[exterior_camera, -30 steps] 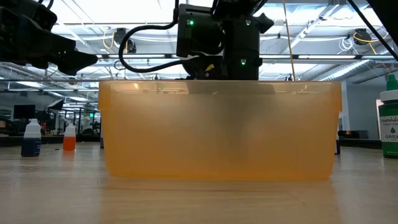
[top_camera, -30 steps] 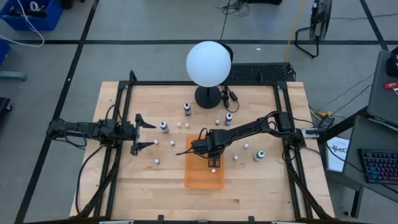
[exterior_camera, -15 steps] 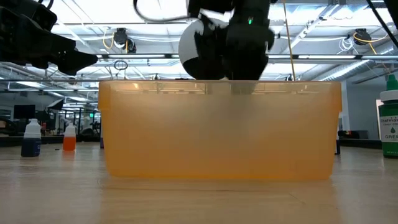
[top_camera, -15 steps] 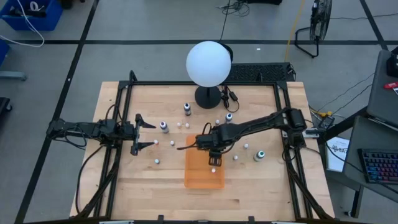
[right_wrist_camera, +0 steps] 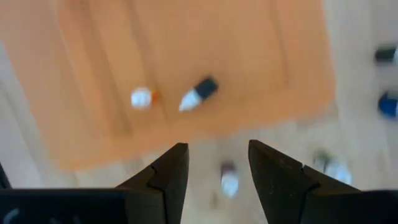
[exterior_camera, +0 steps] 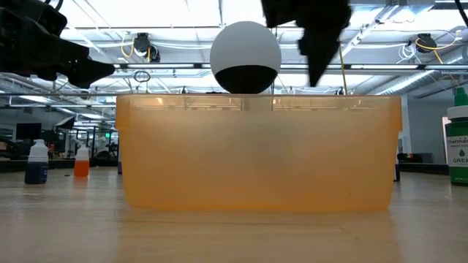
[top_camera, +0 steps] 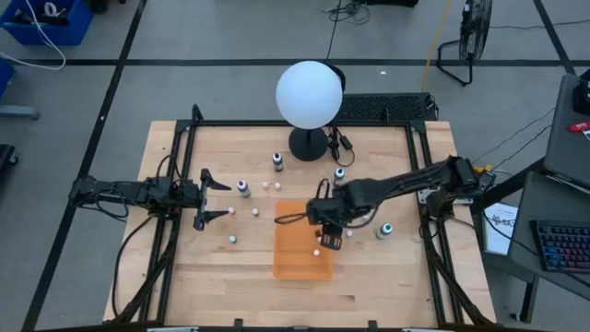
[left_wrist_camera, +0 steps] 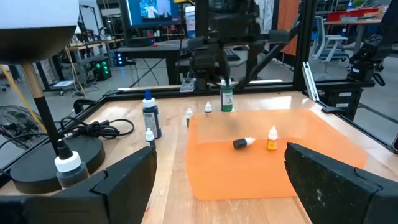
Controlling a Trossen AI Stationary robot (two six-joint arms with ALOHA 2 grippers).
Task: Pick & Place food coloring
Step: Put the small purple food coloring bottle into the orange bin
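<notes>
The food coloring bottles stand scattered on the wooden table: dark ones point(top_camera: 243, 188) point(top_camera: 277, 162), a blue-topped one point(top_camera: 339, 173) and a green-topped one point(top_camera: 385, 230). Two bottles are in the orange bin point(top_camera: 295, 258): a dark, white-topped one point(right_wrist_camera: 198, 93) lying on its side, and a tiny whitish one point(right_wrist_camera: 142, 98) standing upright. My right gripper point(top_camera: 328, 240) hovers open over the bin's right rim, pointing down. My left gripper point(top_camera: 212, 198) waits open near the table's left side.
A big white globe lamp point(top_camera: 309, 92) on a black base stands at the far edge, its cable beside it. In the low view, the bin's translucent wall point(exterior_camera: 256, 150) hides what is inside. Tiny whitish bottles point(top_camera: 231, 240) point(top_camera: 364, 218) lie around the bin.
My right gripper has moved from above the middle of the bin toward the table's right, ending over the bin's right rim. In the low view this uncovers the globe behind it. The left arm stayed still.
</notes>
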